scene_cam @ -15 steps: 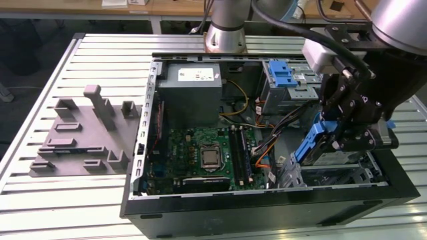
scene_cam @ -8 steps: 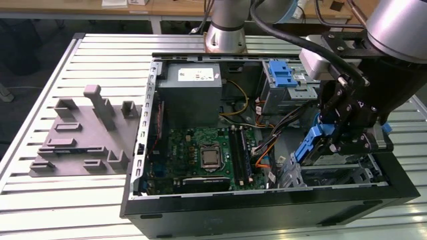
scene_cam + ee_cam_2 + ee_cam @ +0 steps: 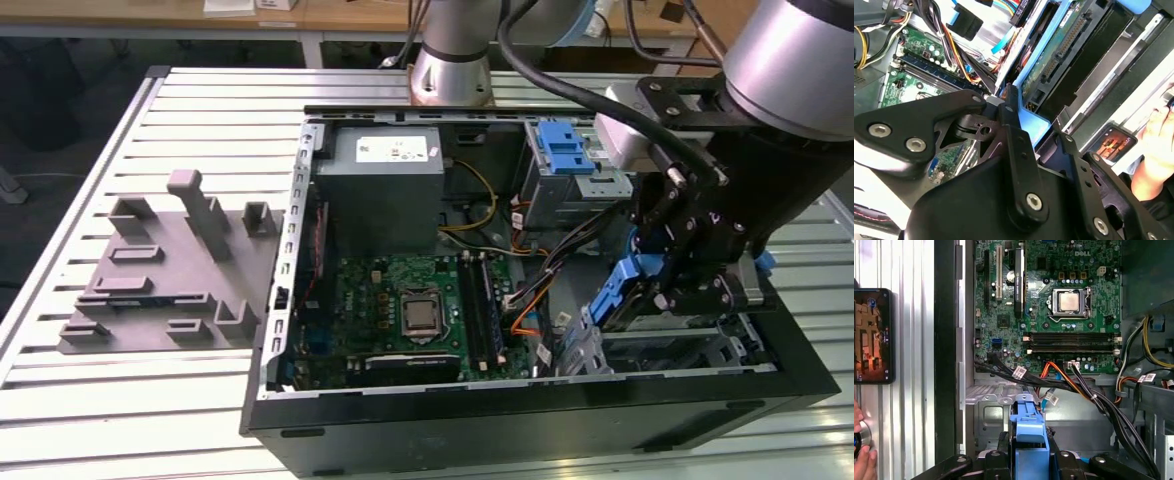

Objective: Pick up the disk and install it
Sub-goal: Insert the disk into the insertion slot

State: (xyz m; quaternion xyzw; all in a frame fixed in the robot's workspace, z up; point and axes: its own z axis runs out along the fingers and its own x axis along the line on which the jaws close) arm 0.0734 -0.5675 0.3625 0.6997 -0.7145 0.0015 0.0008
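Exterior view, going from its left to its right:

- Grey moulded fixture [image 3: 167,270] lies on the slatted table [image 3: 200,110], just beside the open computer case [image 3: 534,425].
- Inside the case, the grey power supply [image 3: 387,180] sits at the far end. The green motherboard [image 3: 400,320] with its CPU socket [image 3: 420,310] sits nearer the camera.
- Further right, a metal drive bay [image 3: 567,195] carries a blue latch [image 3: 567,150] on top.
- At the right end of the case, the gripper [image 3: 674,295] hangs over the lower drive cage [image 3: 667,345]. It is clamped on the disk [image 3: 627,300], which it holds on edge just above the cage.

First wrist view:

- The blue carrier bracket [image 3: 1029,437] is pinched narrowly between the black jaws, over the cage floor.
- Bundled cables [image 3: 1079,385] run between the bracket and the motherboard.
- Outside the case wall, a phone [image 3: 871,335] lies on the table, with a person's hand [image 3: 861,452] near it.

Second wrist view:

- The disk's green circuit-board face [image 3: 1054,55] is visible, with the blue bracket along its edge.
- I cannot tell whether the disk touches the cage rails.
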